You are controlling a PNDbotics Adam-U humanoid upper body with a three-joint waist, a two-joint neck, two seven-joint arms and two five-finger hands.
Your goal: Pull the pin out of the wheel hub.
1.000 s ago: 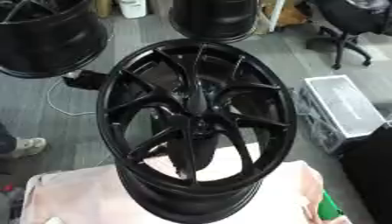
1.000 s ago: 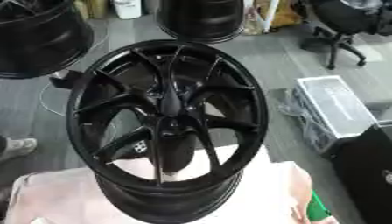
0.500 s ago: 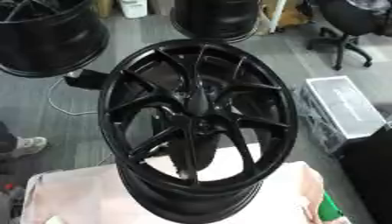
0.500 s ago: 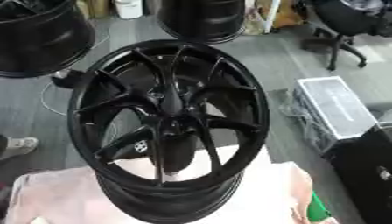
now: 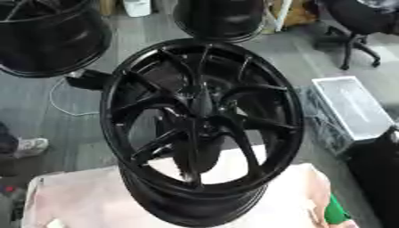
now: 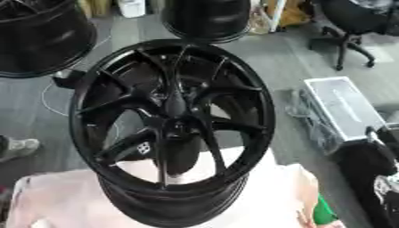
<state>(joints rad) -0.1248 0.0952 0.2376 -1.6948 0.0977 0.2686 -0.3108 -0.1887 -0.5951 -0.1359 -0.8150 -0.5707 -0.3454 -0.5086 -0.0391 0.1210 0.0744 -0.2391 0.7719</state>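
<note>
Workshop floor grey, spare rims behind. Black wheel face up on cloth-covered bench, hub facing camera. Since a second ago: right hand moved, wheel unmoved. Pin not discernible in hub. Right robot hand partly visible at right edge; state unknown.

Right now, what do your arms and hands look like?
My right hand shows partly at the lower right edge of the right eye view. The big black wheel fills the middle, on a pale pink cloth. Behind its spokes sits a dark shape with a small white mark, but I can't tell if that's part of me.
</note>
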